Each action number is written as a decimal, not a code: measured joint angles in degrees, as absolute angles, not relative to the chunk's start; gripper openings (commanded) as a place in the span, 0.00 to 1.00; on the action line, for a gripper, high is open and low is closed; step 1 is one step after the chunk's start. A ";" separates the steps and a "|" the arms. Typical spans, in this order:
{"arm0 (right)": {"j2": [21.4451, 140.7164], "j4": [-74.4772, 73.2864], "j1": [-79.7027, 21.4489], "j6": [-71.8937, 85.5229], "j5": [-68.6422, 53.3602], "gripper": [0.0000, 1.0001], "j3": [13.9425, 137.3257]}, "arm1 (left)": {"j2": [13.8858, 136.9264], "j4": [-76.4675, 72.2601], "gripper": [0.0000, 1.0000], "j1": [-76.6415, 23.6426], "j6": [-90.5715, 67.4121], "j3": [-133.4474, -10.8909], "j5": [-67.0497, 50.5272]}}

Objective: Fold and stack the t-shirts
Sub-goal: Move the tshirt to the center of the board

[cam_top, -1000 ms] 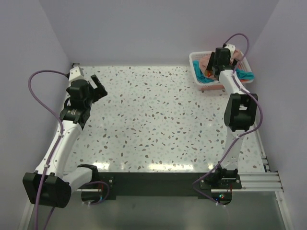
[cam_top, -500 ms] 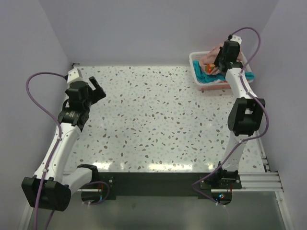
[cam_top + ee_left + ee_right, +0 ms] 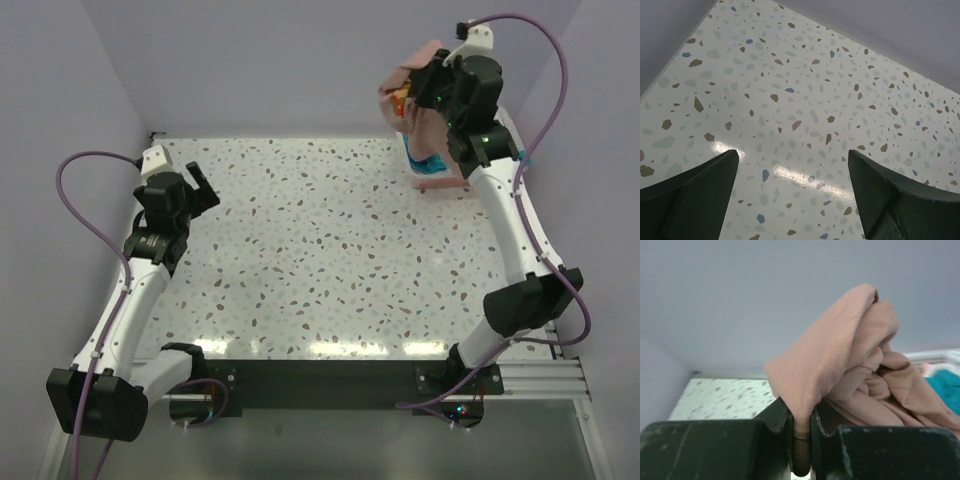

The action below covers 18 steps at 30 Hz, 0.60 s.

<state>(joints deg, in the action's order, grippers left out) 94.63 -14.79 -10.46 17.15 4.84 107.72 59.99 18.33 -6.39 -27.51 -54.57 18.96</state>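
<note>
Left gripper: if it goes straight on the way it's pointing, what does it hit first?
Most likely the speckled tabletop: the open left gripper tilts down at bare table, with nothing lying between its fingers. Depth is unclear; a shallower line would reach the back wall.

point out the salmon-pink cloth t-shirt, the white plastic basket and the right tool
salmon-pink cloth t-shirt (image 3: pixel 840 340), right wrist view, bunched fold
white plastic basket (image 3: pixel 940 356), right wrist view, rim
right tool (image 3: pixel 801 425), right wrist view, between fingertips

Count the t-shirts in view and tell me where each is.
2 for sure: the salmon-pink t-shirt hangs pinched in the right gripper above the basket; a teal t-shirt lies in the basket. More may be hidden beneath.
</note>
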 measured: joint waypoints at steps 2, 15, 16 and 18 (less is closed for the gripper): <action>93.60 -14.87 -15.68 17.61 3.44 0.00 108.68 | 59.96 17.93 0.96 -6.39 -27.27 -54.43 19.51; 91.92 -16.40 -32.53 17.96 -0.51 0.56 113.12 | 59.05 17.72 0.96 -6.39 -25.89 -54.54 23.66; 91.29 -15.99 -32.29 17.69 0.73 0.66 111.02 | 58.92 17.82 0.96 -6.39 -25.89 -54.54 23.66; 90.19 -15.97 -32.03 16.80 3.44 0.86 106.21 | 58.74 18.11 0.93 -6.39 -25.87 -54.54 23.62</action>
<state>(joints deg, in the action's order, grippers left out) 90.19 -15.97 -32.03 16.80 3.44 106.21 58.74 18.11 -6.39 -25.87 -54.54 23.62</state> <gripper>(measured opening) 0.703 0.959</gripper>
